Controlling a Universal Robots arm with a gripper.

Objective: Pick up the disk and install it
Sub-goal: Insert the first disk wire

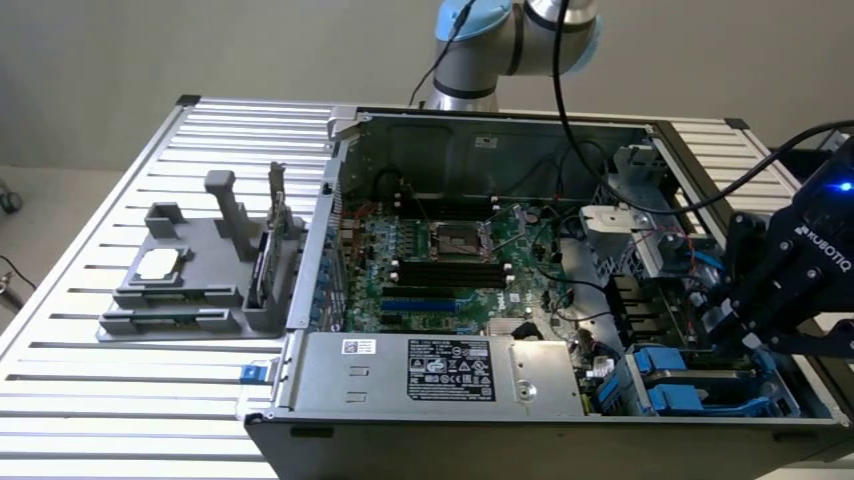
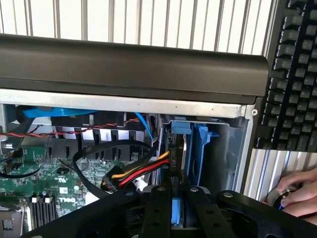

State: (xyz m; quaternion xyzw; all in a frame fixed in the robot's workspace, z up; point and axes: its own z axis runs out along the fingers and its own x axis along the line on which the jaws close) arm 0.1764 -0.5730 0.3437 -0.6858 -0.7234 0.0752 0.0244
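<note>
The disk point(image 2: 201, 148) stands on edge in the drive bay at the corner of the open computer case point(image 1: 334, 200). I see its blue carrier and a thin silver edge. My gripper point(image 2: 177, 199) is right over it, and a blue strip of the carrier shows between the two black fingers point(image 2: 159, 208), which are shut on the black plug of the red, yellow and black cables. In the exterior view the gripper point(image 1: 737, 330) hangs over the drive bays on the exterior view's right side of the case, and the disk shows beside it there.
Red, yellow and black cables point(image 2: 141, 173) lie beside the bay. Blue carriers point(image 1: 667, 365) sit in the bays near the power supply box point(image 1: 441, 368). A grey tray point(image 1: 174, 280) stands outside the case. A keyboard point(image 2: 292, 74) and a person's hand point(image 2: 294, 191) lie past the case wall.
</note>
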